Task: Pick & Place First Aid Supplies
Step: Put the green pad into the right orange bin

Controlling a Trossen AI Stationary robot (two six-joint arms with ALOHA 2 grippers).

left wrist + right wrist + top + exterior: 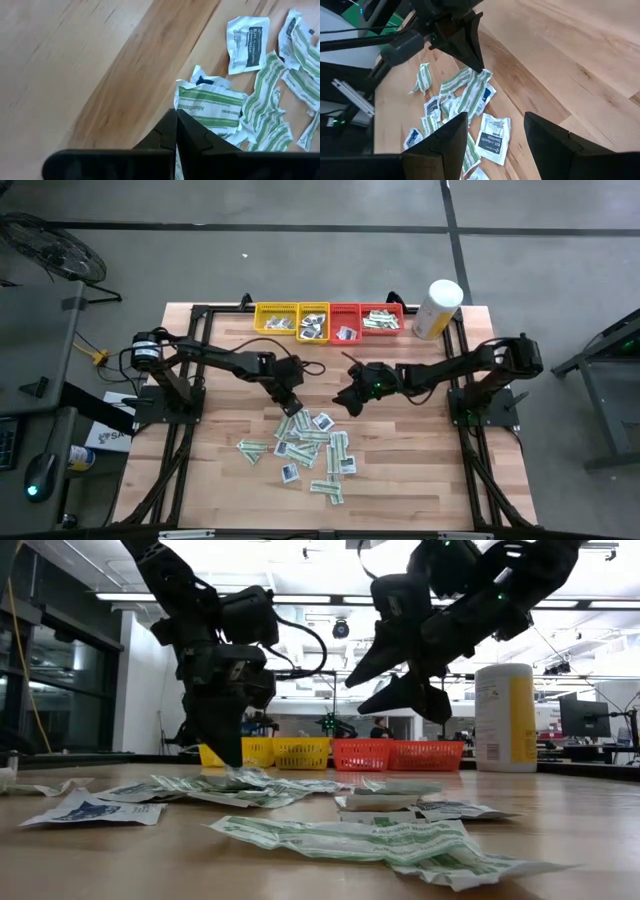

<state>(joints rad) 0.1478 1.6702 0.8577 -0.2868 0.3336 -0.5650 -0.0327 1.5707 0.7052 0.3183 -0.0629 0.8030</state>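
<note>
The first aid supplies (310, 448) lie scattered mid-table, narrow white-and-green strips and small white squares with dark blue centres. My left gripper (297, 410) stands at the pile's far edge, slanting down and shut on one white-and-green strip packet (212, 107). My right gripper (352, 395) hovers open above the bare wood to the right of it. Nothing is between the right gripper's fingers (451, 137), and a white square packet (493, 137) lies on the table below them. My left gripper pinches the white-and-green strip packet by its end edge (181, 99), between the two fingertips. The fingers come from above, slanting down from the table's left. The packet's held end (484, 76) is raised. I cannot tell whether its other end rests on the pile.
Two yellow trays (275, 318) and two red trays (381, 318) stand in a row at the table's far edge, with packets in them. A tall white-and-yellow canister (437, 308) stands to their right. Bare wood lies left and right of the pile.
</note>
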